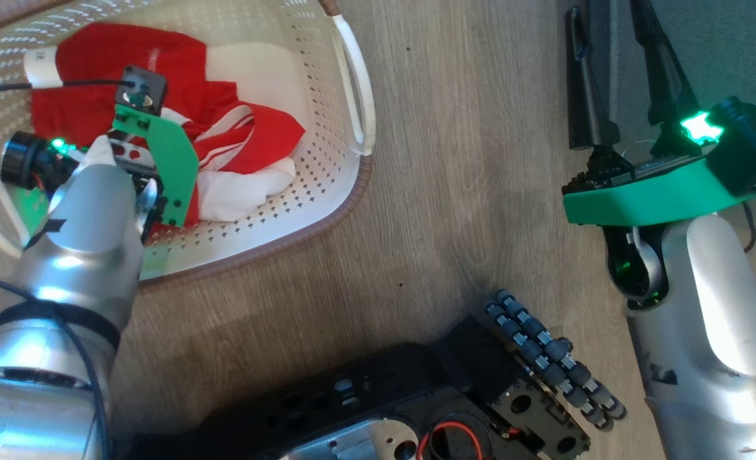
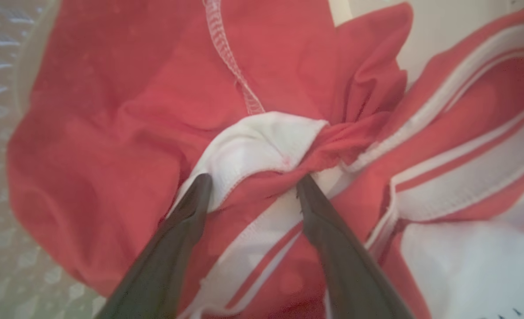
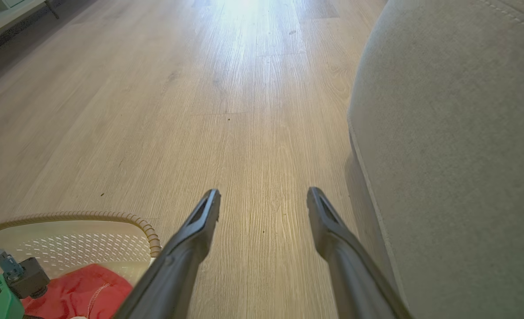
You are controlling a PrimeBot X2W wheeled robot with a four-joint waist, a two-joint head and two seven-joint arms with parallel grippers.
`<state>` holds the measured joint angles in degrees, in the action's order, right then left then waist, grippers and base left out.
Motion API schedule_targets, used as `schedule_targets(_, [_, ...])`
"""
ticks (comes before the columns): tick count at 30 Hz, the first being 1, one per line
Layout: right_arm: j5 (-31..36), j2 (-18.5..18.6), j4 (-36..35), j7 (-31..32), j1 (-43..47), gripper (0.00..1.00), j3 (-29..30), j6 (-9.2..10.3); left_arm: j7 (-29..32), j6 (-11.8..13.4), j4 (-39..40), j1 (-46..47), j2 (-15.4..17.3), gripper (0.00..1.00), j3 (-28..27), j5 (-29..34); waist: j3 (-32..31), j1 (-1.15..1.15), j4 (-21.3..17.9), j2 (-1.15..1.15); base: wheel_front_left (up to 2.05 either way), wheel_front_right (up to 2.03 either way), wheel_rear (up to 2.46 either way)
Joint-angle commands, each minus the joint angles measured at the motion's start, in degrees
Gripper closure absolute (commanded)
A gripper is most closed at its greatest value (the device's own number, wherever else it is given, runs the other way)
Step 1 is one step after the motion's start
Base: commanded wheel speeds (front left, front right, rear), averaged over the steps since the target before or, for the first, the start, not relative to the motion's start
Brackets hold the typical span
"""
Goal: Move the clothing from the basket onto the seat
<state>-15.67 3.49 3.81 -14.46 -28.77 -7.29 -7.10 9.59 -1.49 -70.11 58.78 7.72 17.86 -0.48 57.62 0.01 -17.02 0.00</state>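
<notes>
Since the red-and-white clothing (image 1: 237, 137) lies piled in the basket (image 1: 330, 220), transfer to the grey seat (image 3: 456, 155) looks not yet started. Left gripper (image 2: 253, 180) is down in the pile, fingers apart astride bunched fabric, not clamped. Right gripper (image 3: 264, 195) hangs wide and empty over the wood floor (image 3: 244, 88), just beside the seat.

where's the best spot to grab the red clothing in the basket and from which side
Take the raised bunched fold of the clothing, from above: it stands up from the heap, and the open left end effector straddles it.
</notes>
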Motion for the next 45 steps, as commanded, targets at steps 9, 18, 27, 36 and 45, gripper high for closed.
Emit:
schedule_targets(9, [-2.0,-0.6,-2.3,-0.5,1.9,0.00,-1.7,-0.39,1.4,-0.5,-1.9,1.5,2.1,0.97,1.8,1.3,1.9,-0.01,-1.7,0.00,0.00,0.00,0.00])
schedule_targets(18, [-2.7,-0.6,-1.7,-0.5,2.1,0.00,-0.6,-0.39,-3.4,-2.4,-1.8,1.9,0.9,1.00,2.7,0.3,0.2,-0.01,-1.4,0.00,0.00,0.00,0.00])
schedule_targets(27, [-1.1,-0.6,0.2,-0.5,4.5,0.00,0.9,-0.39,-15.4,-3.1,-0.2,-2.0,-2.0,1.00,0.1,-4.7,-10.9,-0.01,3.0,0.00,0.00,0.00,0.00])
schedule_targets(36, [1.4,-0.6,3.0,-0.5,10.0,0.00,3.5,-0.39,-23.8,-3.2,1.7,-11.9,-3.4,1.00,-3.1,-10.0,-26.9,-0.01,6.9,0.00,0.00,0.00,0.00])
schedule_targets(45, [4.3,-0.6,5.4,-0.5,16.0,0.00,5.5,-0.39,-24.6,-1.6,17.5,-24.3,-3.0,1.00,-6.5,-12.7,-39.7,-0.01,10.4,0.00,0.00,0.00,0.00])
